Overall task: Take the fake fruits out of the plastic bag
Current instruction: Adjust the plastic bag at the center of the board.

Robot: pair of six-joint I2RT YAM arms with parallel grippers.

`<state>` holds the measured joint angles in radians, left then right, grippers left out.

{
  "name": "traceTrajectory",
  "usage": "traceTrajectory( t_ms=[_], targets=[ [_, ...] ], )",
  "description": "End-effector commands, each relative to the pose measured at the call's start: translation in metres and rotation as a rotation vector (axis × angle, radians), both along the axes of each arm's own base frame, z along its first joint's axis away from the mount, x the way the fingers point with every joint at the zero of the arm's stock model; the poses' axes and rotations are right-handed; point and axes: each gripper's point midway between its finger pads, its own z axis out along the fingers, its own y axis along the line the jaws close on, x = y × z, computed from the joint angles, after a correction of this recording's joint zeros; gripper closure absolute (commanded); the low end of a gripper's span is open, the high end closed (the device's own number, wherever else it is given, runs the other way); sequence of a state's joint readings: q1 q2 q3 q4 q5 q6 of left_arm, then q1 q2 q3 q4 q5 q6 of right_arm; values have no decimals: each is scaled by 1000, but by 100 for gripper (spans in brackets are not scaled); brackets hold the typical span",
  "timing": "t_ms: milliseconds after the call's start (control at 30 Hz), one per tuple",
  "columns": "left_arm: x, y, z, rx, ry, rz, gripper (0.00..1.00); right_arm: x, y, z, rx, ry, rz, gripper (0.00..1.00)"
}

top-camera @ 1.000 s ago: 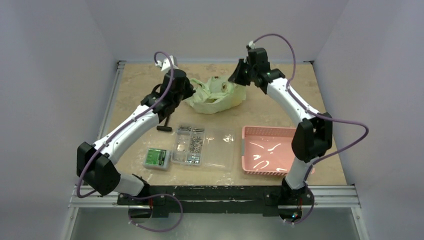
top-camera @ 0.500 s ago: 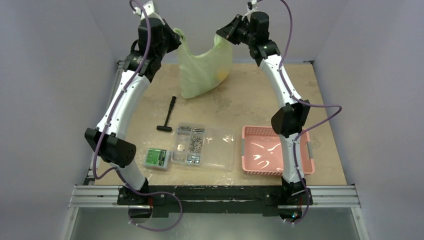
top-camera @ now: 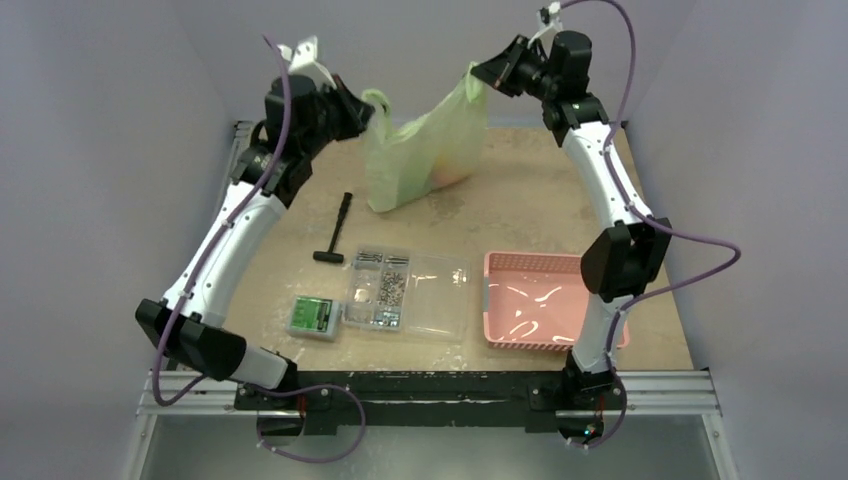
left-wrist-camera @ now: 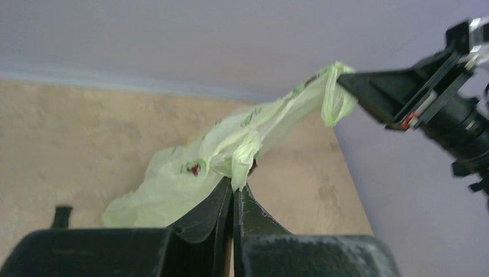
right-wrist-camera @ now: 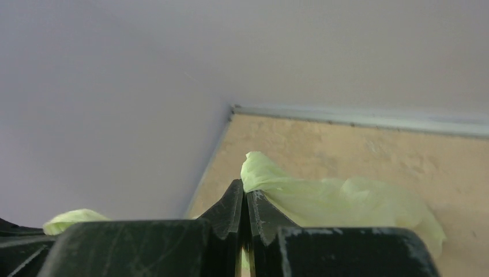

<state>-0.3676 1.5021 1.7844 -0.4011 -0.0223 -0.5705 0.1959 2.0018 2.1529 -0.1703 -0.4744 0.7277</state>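
Right, both arms are up at the top of the overhead view with the plastic bag (top-camera: pixel 420 150) strung between them. My left gripper (top-camera: pixel 368 108) is pinched shut on one bunched loop of film at the bag's upper left. In the left wrist view its jaws meet with only thin plastic between them. My right gripper (top-camera: pixel 484 76) is likewise clamped on the other loop at the upper right. It sits higher in the frame, so the bag's top edge slopes up from left to right.

The body of the bag hangs below that line toward the table (top-camera: pixel 560 200); I cannot tell whether its lowest corner touches. A warm yellow-pink tint low on the bag's right side is, I judge, the fake fruits (top-camera: pixel 452 165), resting at the bottom with the opening above them.

The next move turns on that: the fruits lie below both grippers, nearer the right one. So I'd expect to tip the bag, or raise its bottom, before anything comes out. The pink basket (top-camera: pixel 540 258) sits at lower right, well apart.
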Motion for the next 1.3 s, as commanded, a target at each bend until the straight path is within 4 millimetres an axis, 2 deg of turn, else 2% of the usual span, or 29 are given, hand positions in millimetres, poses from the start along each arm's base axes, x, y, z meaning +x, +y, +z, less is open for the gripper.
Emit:
traceTrajectory(
  t_ms=[0, 100, 167, 233, 300, 333, 367, 500, 533, 600, 667, 733, 867, 933, 1067, 1167, 1233, 1267],
  targets=[
    [-53, -45, -87, -40, 171, -153, 100, -37, -17, -76, -247, 78, -10, 100],
    [-103, -68, -145, -58, 273, -224, 100, -62, -66, -139, -392, 185, -200, 100],
    [-131, -75, -175, -107, 342, -243, 100, -76, -90, -165, -452, 241, -271, 100],
    [-154, -84, -197, -141, 396, -262, 100, -83, -108, -178, -514, 298, -336, 100],
    [-166, -87, -207, -138, 417, -254, 100, -88, -126, -187, -591, 360, -397, 98],
    [-170, -90, -210, -135, 424, -262, 100, -91, -137, -188, -635, 383, -438, 93],
    [-173, -91, -211, -131, 431, -265, 100, -94, -147, -186, -669, 394, -478, 87],
    [-177, -88, -203, -124, 427, -248, 100, -111, -197, -174, -858, 408, -669, 77],
    [-178, -86, -201, -129, 423, -241, 100, -117, -203, -173, -888, 419, -689, 73],
    [-179, -86, -199, -141, 421, -238, 100, -128, -207, -174, -906, 437, -699, 57],
    [-181, -88, -198, -144, 424, -246, 100, -136, -193, -169, -867, 416, -652, 37],
    [-183, -92, -199, -139, 430, -258, 100, -146, -174, -154, -834, 373, -611, 26],
    [-185, -93, -202, -124, 444, -263, 100, -181, -130, -106, -781, 236, -579, 14],
    [-186, -91, -204, -119, 451, -261, 100, -197, -114, -92, -715, 207, -537, 11],
    [-189, -89, -207, -101, 457, -261, 100, -231, -68, -103, -509, 233, -286, 9],
    [-189, -87, -207, -90, 456, -254, 100, -252, -45, -119, -315, 259, -192, 10],
    [-188, -88, -208, -86, 453, -259, 100, -262, -29, -130, -164, 270, -135, 15],
    [-188, -89, -208, -85, 451, -265, 100, -265, -21, -135, -103, 272, -101, 21]
  ],
)
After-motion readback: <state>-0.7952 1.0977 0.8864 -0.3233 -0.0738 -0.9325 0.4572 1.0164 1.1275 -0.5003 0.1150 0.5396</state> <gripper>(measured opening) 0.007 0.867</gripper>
